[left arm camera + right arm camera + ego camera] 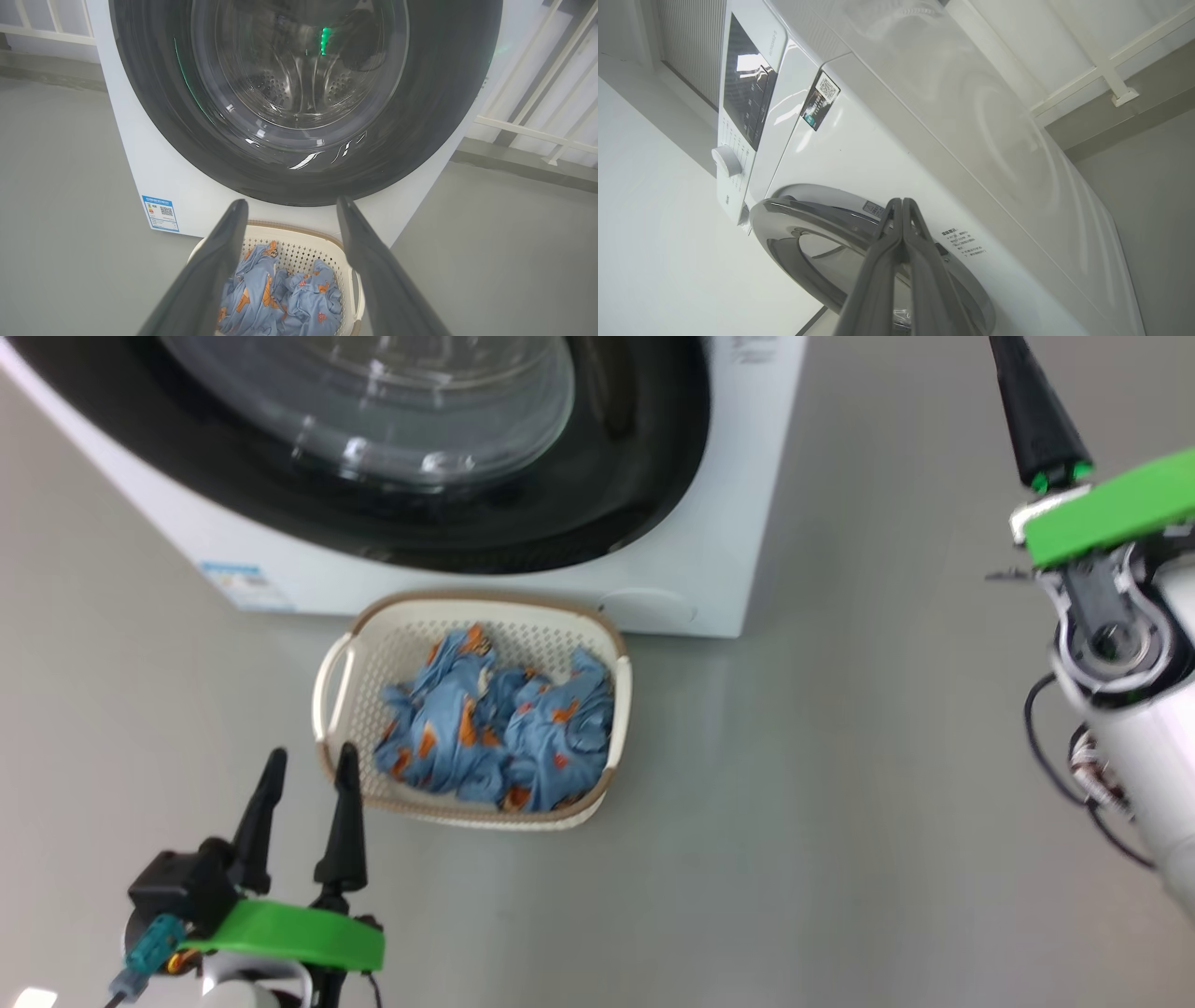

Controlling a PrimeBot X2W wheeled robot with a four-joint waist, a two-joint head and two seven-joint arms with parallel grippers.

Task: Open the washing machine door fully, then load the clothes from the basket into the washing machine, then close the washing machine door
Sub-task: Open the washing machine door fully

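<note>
1. Spread-fingered, the left gripper [311, 751] hovers just beside the near left corner of the basket [560, 637].
2. Higher up, the right gripper [901, 201] has its fingers pressed together on nothing, tips near the washing machine door [784, 224].
3. Heaped in the basket lie the clothes [504, 728]; it sits on the floor [840, 803] just before the washing machine [709, 523].

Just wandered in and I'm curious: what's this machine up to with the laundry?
A robot is getting ready to load a wash. The washing machine door stands ajar, and the clothes lie bunched in the basket on the floor before the washing machine. The right gripper, fingers pressed together, points at the door's edge, probably to open it; contact is unclear. The left gripper hangs open beside the basket, holding nothing.
</note>
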